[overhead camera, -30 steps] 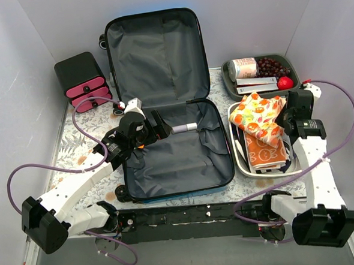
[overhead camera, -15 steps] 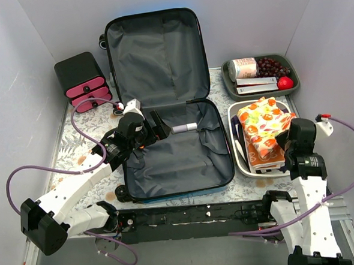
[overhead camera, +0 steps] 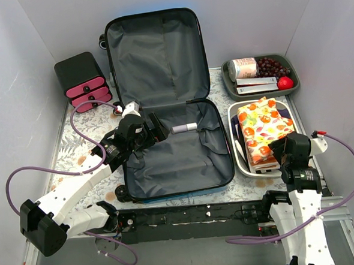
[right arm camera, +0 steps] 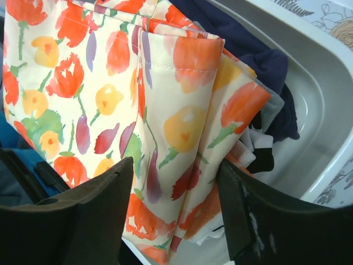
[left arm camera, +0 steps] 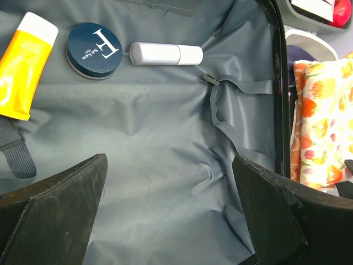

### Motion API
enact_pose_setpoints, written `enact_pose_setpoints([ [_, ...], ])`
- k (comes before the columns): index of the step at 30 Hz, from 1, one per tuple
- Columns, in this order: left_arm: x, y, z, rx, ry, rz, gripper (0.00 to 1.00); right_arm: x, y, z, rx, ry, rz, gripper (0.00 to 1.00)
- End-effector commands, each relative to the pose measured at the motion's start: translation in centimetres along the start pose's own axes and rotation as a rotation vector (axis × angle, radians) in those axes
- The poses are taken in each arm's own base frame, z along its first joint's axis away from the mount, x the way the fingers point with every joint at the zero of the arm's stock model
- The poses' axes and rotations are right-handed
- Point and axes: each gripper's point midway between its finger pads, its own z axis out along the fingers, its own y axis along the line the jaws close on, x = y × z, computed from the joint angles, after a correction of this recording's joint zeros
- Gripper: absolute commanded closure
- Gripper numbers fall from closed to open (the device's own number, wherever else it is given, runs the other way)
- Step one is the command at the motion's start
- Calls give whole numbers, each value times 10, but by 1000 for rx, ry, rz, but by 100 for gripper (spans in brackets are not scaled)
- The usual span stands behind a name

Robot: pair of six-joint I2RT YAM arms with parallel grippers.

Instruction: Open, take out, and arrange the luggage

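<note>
The luggage (overhead camera: 167, 163) lies open in the middle of the table, its lid propped up at the back and its grey lining (left arm camera: 165, 138) bare. On the lining lie a white tube (left arm camera: 165, 54), a dark blue round compact (left arm camera: 95, 49) and a yellow tube (left arm camera: 22, 66). My left gripper (overhead camera: 158, 126) hovers open over the lower half, nothing between its fingers (left arm camera: 66, 199). My right gripper (overhead camera: 283, 153) stands open at the near end of the white tray (overhead camera: 242, 158). Its jaws straddle a fold of the flowered cloth (right arm camera: 110, 83) without pinching it.
A green tray (overhead camera: 228, 81) at the back right holds a can, grapes and a red ball. A black box with pink drawers (overhead camera: 82, 81) stands at the back left. Dark clothes (right arm camera: 259, 61) lie under the flowered cloth in the white tray (right arm camera: 314, 121).
My right arm drew back toward the near edge, laid the flowered cloth flat on the white tray and opened its jaws. The left arm barely moved.
</note>
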Motion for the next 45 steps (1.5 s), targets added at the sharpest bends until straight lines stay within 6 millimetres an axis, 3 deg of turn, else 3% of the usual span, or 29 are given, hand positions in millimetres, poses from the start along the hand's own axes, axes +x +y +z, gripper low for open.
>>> enact_pose_setpoints([
  [1,-7,3,-7,-12,-32,-7,2,-30,3,-15,15,-92,-69,25],
  [6,-7,3,-5,-16,-30,1,2,-88,27,-56,-33,-251,-135,15],
  [7,-7,3,-4,-18,-28,2,2,-89,37,-60,-76,-237,-177,11],
  [8,-7,4,-4,-22,-27,2,2,-94,50,-64,-131,-239,-327,9],
  [9,-7,4,-3,-22,-30,1,2,-103,72,-76,-218,-249,-370,8],
  [10,-6,5,-3,-27,-24,8,2,-84,96,-76,-338,-136,-453,7],
  [12,-5,7,-1,-43,-20,11,2,-66,123,-85,-487,-12,-593,6],
  [13,-4,10,-1,-58,-16,12,2,-44,134,-75,-545,124,-619,6],
  [16,-3,14,-2,-72,-14,4,2,-21,141,-46,-548,265,-615,6],
  [18,-1,16,-3,-74,-12,-3,2,-14,138,-27,-517,281,-602,6],
  [19,0,18,-4,-86,-12,-4,2,-10,129,-6,-453,274,-586,6],
  [21,2,21,-6,-91,-8,-7,2,-4,118,12,-395,277,-574,5],
  [24,4,26,-6,-112,-5,-18,2,20,78,50,-199,362,-570,4],
  [27,6,27,-7,-112,-1,-28,2,28,32,72,28,348,-525,2],
  [32,9,31,-7,-125,8,-40,2,52,-3,92,107,340,-497,2],
  [40,17,35,-8,-138,37,-54,2,75,-16,106,150,442,-520,2],
  [44,16,37,-14,-143,33,-59,2,60,7,97,54,408,-553,2],
  [45,16,38,-16,-147,35,-57,2,55,21,90,-12,404,-561,2],
])
